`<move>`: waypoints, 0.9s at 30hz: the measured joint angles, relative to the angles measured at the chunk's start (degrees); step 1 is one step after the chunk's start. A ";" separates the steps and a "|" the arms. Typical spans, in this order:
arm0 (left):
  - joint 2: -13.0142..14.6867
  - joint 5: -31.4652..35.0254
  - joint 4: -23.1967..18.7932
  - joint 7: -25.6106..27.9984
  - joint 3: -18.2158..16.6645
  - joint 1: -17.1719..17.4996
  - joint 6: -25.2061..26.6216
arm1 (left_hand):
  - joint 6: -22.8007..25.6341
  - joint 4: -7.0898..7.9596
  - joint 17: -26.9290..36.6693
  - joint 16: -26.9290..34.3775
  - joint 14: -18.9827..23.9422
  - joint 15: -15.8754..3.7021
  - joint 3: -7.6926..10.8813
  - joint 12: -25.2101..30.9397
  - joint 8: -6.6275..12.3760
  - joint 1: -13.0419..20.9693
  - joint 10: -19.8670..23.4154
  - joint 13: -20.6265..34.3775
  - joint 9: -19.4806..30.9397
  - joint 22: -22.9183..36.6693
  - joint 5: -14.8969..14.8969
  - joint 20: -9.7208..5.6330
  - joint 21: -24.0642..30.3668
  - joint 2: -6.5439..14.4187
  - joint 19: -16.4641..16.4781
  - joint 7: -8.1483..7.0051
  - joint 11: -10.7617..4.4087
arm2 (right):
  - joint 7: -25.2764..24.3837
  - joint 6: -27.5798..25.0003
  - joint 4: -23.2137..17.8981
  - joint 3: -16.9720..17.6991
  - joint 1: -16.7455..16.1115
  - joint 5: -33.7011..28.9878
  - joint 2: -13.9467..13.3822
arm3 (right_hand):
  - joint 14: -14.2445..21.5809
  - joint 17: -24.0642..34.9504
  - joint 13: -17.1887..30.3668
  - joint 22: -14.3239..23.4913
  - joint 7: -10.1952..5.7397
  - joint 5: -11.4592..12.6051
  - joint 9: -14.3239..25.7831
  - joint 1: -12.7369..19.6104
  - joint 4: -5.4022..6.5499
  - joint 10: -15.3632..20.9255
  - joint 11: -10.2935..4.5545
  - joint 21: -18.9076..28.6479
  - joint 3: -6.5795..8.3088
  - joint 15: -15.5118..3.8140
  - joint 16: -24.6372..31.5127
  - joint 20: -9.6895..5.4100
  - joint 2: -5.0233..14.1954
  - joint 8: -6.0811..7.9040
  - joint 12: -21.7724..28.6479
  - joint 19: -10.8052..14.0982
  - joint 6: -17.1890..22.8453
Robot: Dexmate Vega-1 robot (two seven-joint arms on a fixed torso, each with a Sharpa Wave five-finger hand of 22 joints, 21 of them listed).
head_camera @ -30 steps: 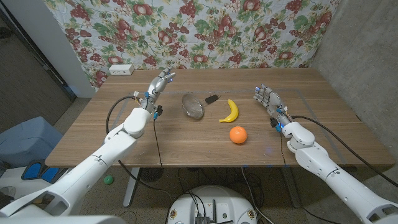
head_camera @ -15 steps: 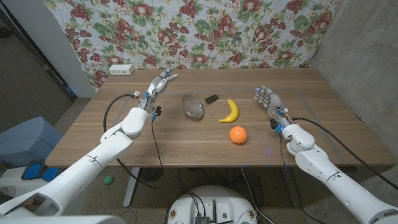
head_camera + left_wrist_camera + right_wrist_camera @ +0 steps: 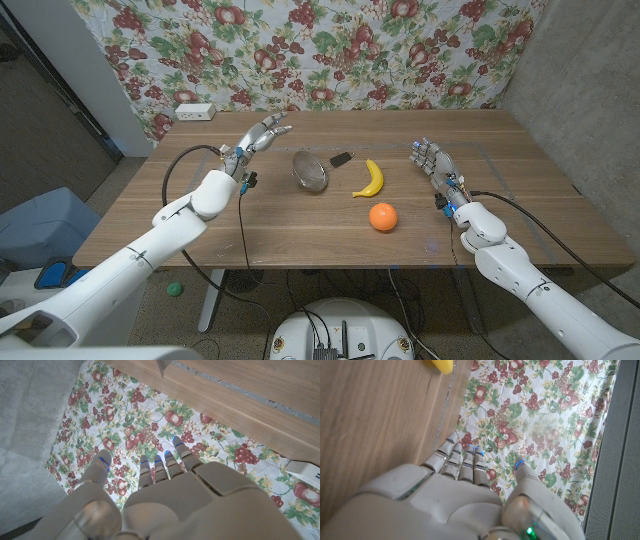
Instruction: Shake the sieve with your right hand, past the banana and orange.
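Wooden table (image 3: 300, 225) w/ sieve (image 3: 311, 171) lying near the middle, towards the far side, its black handle (image 3: 340, 158) pointing to the robot's right and away. Banana (image 3: 371, 178) lies just right of the sieve, not touching it; orange (image 3: 382, 216) sits nearer the robot than the banana, close to it but apart. White power strip (image 3: 195, 111) at the far left corner by the flowered cloth (image 3: 330, 50) hung behind the table.

Right hand (image 3: 431, 160) is raised over the table's right part, well apart from banana, orange and sieve; fingers spread and reaching up, nothing in it. Right wrist view shows the same: fingers (image 3: 462, 460) apart, thumb off to the side, no object held, tip of the banana (image 3: 442, 365) at the picture's edge.

Left hand (image 3: 256, 135) is up above the table's far left area, left of the sieve and apart from it, fingers stretched out and parted, holding nothing. Left wrist view: fingers (image 3: 165, 462) point at the cloth, thumb set apart, empty.
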 measured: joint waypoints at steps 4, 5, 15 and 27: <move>1.45 1.61 -1.61 -0.96 0.12 0.12 1.67 | 0.09 0.00 0.00 -0.15 0.00 0.00 0.00 0.00 0.00 0.23 0.07 0.00 0.00 0.00 0.00 0.00 -0.44 0.23 0.00 0.08 -0.07 | -0.46 0.07 -0.52 0.08 -0.49 -0.15 0.01 | 0.23 0.00 0.00 0.00 0.00 0.00 0.00 0.00 0.00 0.00 0.00 -0.22 0.00 0.23 0.00 0.00 0.00 0.00 0.00 0.00 0.00; 1.91 2.01 -2.09 -1.15 0.15 0.16 2.04 | 0.22 0.00 0.00 -0.15 0.00 0.00 0.00 0.00 0.00 0.34 0.19 0.00 0.00 0.00 0.00 0.00 -0.44 0.11 0.00 0.22 0.06 | -0.59 0.08 -0.65 0.11 -0.60 -0.17 0.02 | 0.21 0.00 0.00 0.00 0.00 0.00 0.00 0.00 0.00 0.00 0.00 -0.22 0.00 0.21 0.00 0.00 0.00 0.00 0.00 0.00 0.00; 5.14 6.17 -6.03 -2.75 0.55 0.38 5.76 | 2.41 -0.40 0.00 -0.15 0.00 0.00 0.07 0.00 0.45 1.54 1.00 0.00 0.00 0.00 0.00 0.00 -1.00 -0.47 0.00 -0.54 -0.79 | -1.47 0.22 -1.43 0.27 -1.40 -0.39 0.14 | 0.21 0.28 0.00 0.28 0.00 0.00 0.00 0.00 0.00 0.00 0.00 -0.22 0.00 0.21 0.00 0.00 0.00 0.00 0.00 0.00 0.00; 8.06 12.94 -11.16 -4.56 2.08 -0.33 11.61 | 5.62 -1.19 0.13 0.24 2.95 -1.30 0.86 0.34 1.33 6.61 4.16 0.29 0.29 0.00 0.49 0.33 -1.85 -2.25 0.95 -0.54 -2.12 | -2.14 0.99 -1.68 0.52 -2.19 -0.45 0.41 | 0.21 0.27 0.00 0.29 -0.01 0.00 0.00 -0.46 0.00 0.21 0.21 -0.22 0.00 0.21 0.00 0.00 0.46 0.00 0.00 -0.01 0.63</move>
